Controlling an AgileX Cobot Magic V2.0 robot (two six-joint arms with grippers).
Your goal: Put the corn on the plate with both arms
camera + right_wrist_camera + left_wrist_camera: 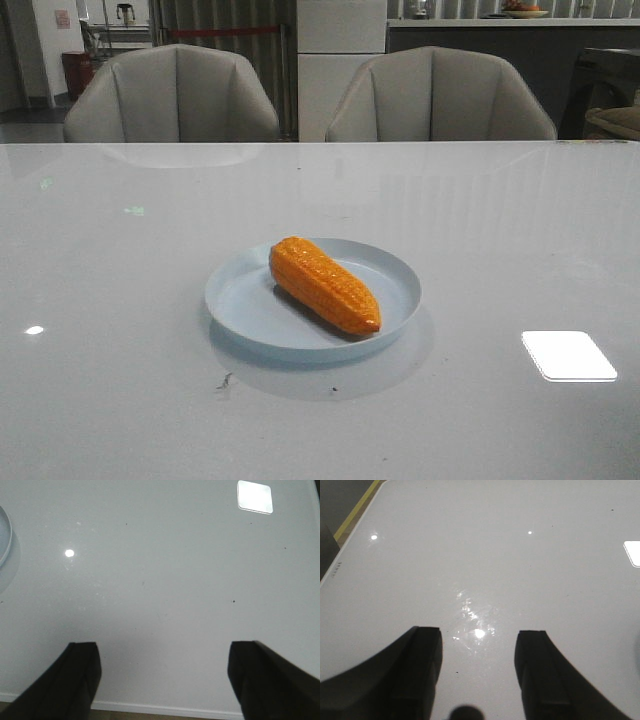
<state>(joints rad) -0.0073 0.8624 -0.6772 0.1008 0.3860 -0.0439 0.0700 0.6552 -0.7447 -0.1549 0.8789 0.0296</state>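
Front view: the corn (324,284) lies on its side inside the plate (240,300), slanting across it with the tapered end nearer the robot. The plate sits on the glossy white table (110,350), two grey chairs (172,93) behind it. The left gripper (479,672) hangs partly open over bare tabletop, grasping nothing. The right gripper (165,680) is likewise released and empty, the plate's rim at its view's edge.
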